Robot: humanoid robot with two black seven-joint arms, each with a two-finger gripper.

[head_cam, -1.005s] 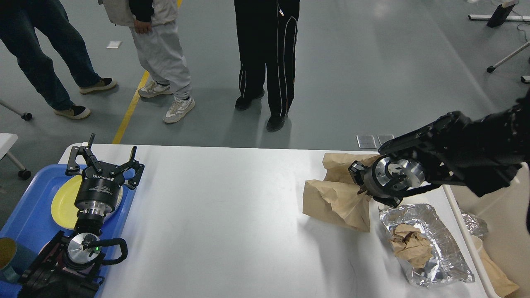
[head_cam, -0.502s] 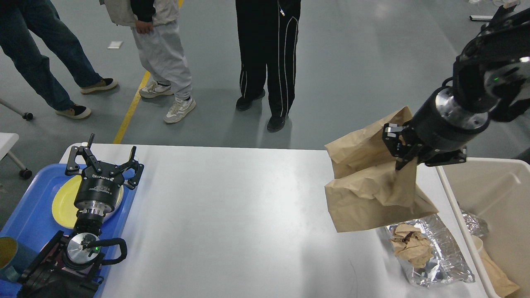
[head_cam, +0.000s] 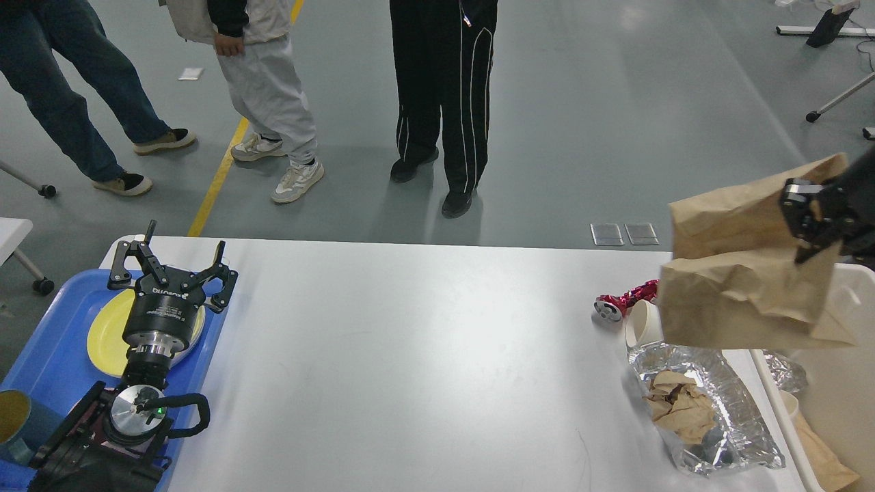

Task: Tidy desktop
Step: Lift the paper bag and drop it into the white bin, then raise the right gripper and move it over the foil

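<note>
Spanning left-right, desktop (head_cam: 410,355) lengthwise

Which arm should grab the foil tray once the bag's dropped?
Right, probably. The right tool holds the paper bag over the bin, just beside the foil tray at the desktop's right end. The left tool is open over the blue tray, far across.

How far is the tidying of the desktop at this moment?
Done: some rubbish lies in the beige bin, a yellow plate on the blue tray. In hand: the right hand holds the paper bag near the bin. Left on the desktop: foil container, paper cup, crushed red can. The left hand is open.
</note>
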